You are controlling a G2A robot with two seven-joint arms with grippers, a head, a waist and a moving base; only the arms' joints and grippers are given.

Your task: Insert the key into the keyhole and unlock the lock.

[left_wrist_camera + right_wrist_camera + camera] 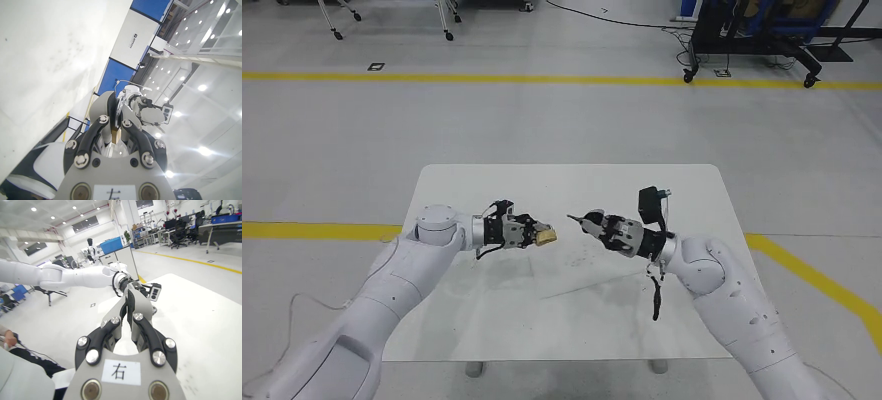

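Brassy metal lock (115,135), shiny metal shackle (121,103) and key (161,130); smooth matt table (682,190).

A white table (682,190) with rounded corners stands on pale legs (474,368) on a grey floor (542,120). Faint dark scuff marks (189,386) speckle part of its smooth top.

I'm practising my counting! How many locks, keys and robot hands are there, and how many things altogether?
Locks: 1, the brass lock, held in the left hand
Keys: 1, the key, held in the right hand
Hands: 2
Total: 4
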